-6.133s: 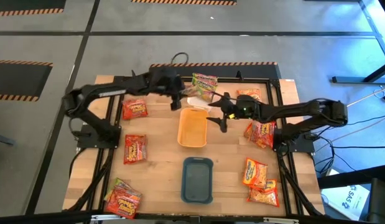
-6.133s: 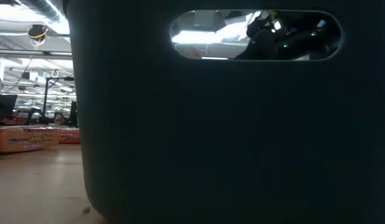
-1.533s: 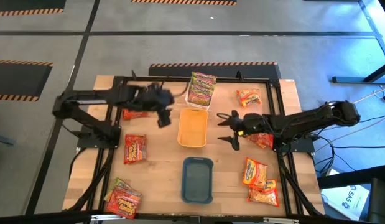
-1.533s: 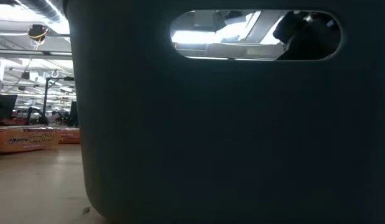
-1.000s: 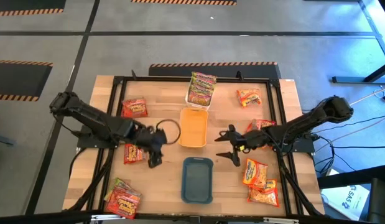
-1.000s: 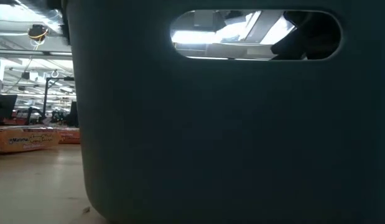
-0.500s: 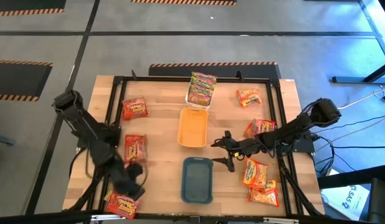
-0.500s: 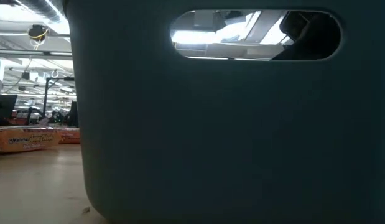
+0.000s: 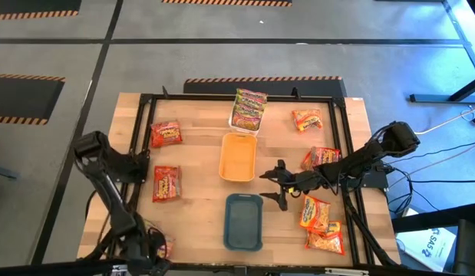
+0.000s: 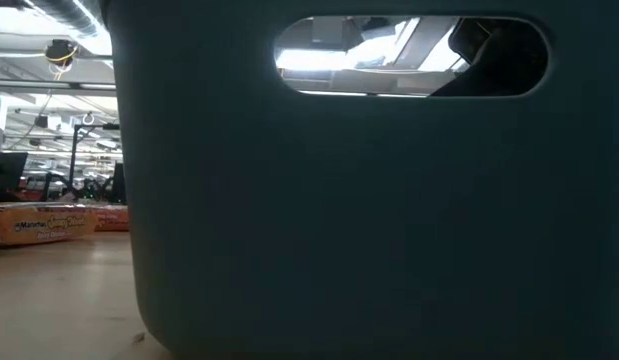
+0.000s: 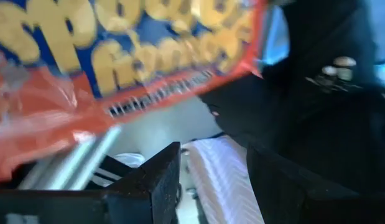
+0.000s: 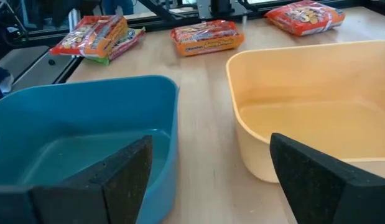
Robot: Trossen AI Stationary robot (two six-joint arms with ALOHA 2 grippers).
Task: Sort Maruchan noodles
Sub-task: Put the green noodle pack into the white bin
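Sorting barely begun: green-pink packets (image 9: 249, 109) in white tray at 12 o'clock; other packets (image 9: 166, 184) scattered across tabletop. Right end effector (image 9: 277, 186) spread, empty; left end effector partly open.

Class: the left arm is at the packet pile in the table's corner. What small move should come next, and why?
Probably lower the left gripper and close on the red packet. The jaws stand apart right beside it, holding nothing, and the teal tray and orange tray are empty.
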